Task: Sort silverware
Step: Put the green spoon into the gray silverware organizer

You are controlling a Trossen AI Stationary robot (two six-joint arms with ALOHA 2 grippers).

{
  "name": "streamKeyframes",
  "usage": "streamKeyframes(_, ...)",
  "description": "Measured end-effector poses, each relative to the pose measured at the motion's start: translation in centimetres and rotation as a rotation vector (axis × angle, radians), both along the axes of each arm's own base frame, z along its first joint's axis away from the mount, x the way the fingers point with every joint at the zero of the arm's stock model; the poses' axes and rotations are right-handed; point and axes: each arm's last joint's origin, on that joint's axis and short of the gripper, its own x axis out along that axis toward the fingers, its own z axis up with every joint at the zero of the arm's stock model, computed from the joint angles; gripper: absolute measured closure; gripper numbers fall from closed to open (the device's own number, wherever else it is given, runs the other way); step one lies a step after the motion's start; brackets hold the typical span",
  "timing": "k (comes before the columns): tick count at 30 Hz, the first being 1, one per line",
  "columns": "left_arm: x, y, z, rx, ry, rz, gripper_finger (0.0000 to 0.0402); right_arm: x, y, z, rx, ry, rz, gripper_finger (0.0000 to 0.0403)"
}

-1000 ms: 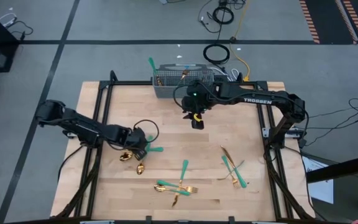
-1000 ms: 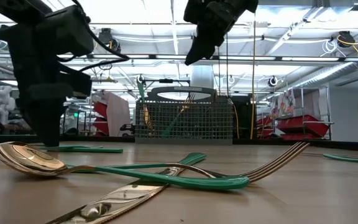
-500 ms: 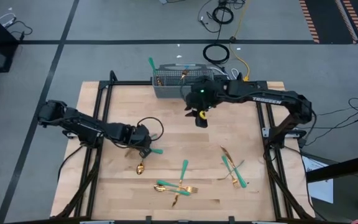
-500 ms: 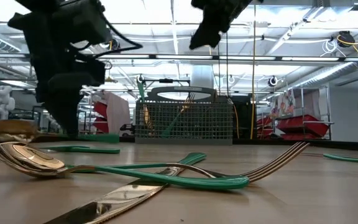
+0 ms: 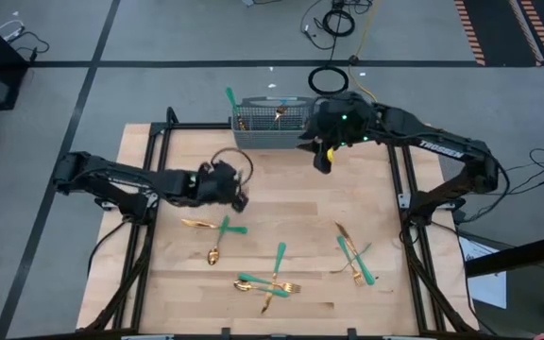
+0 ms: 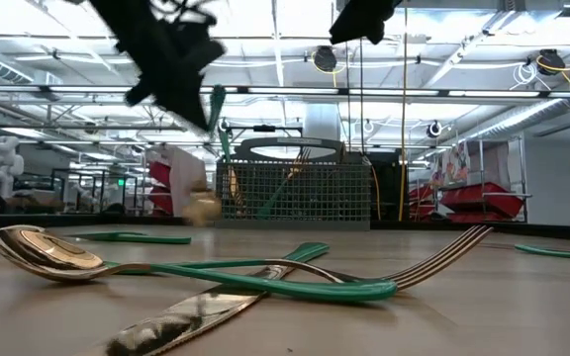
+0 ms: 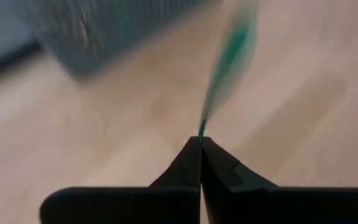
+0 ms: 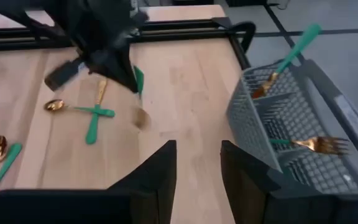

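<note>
Your left gripper (image 7: 201, 142) is clamped on a teal-handled spoon (image 8: 138, 93) hanging from its fingertips above the table (image 5: 281, 194); your right gripper (image 8: 197, 163), fingers parted, hovers just beside the mesh basket (image 5: 270, 125).

I count two arms, one mesh basket (image 5: 270, 123), and one teal-handled piece (image 8: 137, 93) in my left end effector (image 5: 241, 201); pieces on the surface (image 5: 281, 203) overlap too much to count.

left gripper (image 5: 238, 198) lifted spoon (image 6: 206, 148) off table, right gripper (image 5: 323, 162) withdrew rightward
</note>
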Motion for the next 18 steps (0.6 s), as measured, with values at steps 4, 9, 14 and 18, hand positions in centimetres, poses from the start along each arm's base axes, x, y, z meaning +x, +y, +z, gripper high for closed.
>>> streamKeyframes(4, 0.6, 1.5, 2.8, 0.107, -0.197, 0.045, 0.0402, -0.7, -0.1, 0.5, 0.006, -0.012, -0.018, 0.0289)
streamKeyframes(9, 0.8, 3.2, 5.0, 0.186, -0.348, 0.073, 0.0402, -0.9, -0.1, 0.3, 0.024, 0.012, -0.024, 0.0289)
streamKeyframes(14, 0.6, 4.0, 4.9, 0.173, -0.319, 0.047, 0.0401, -1.5, 0.0, -0.9, 0.045, 0.148, -0.051, 0.0289)
streamKeyframes(18, 0.6, 4.0, 5.0, 0.160, -0.318, -0.007, 0.0388, -1.5, 0.1, -4.0, -0.017, 0.313, -0.064, 0.0281)
